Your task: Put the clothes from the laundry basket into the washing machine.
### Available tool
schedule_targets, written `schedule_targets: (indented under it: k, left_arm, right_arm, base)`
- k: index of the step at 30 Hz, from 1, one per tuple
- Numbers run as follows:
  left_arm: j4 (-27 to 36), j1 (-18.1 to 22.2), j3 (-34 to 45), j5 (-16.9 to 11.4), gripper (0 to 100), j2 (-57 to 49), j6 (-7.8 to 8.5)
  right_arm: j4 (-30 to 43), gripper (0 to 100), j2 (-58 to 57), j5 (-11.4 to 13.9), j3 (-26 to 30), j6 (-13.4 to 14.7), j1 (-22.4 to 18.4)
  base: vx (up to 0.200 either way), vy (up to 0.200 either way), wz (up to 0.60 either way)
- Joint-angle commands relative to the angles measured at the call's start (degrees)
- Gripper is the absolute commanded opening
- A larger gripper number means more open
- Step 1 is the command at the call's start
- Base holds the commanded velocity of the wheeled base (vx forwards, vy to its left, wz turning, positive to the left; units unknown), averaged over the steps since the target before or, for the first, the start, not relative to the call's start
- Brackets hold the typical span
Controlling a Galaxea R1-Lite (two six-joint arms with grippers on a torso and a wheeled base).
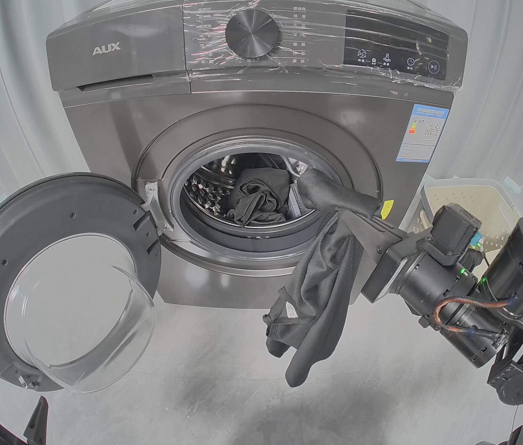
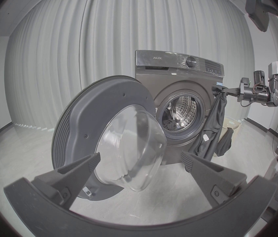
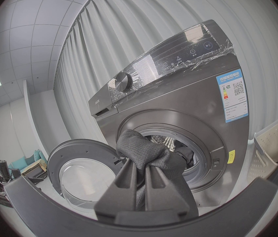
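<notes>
The round grey door with a clear glass bowl stands wide open at the lower left of the head view, clear of the hole. The left gripper sits low before that door, fingers spread wide, holding nothing. The right gripper is squeezed tight on a dark grey mesh cloth. The cloth's top is bunched at the right edge of the drum hole; the rest hangs down long and floppy in the middle. The big grey washing machine fills the top middle, and a crumpled black cloth lies in its shiny drum. A cream plastic laundry basket with small holes stands at the right, just beside the machine.
</notes>
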Motion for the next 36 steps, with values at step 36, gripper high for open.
schedule_targets:
  k: [36]
  left_arm:
    - [-22.9, -12.6, -13.6, -26.3, 100, 48.5, 1.03]
  right_arm:
    - [0.3, 0, 8.1, -3.2, -12.7, 1.0, 3.0]
  base:
    - [0.000, 0.000, 0.00]
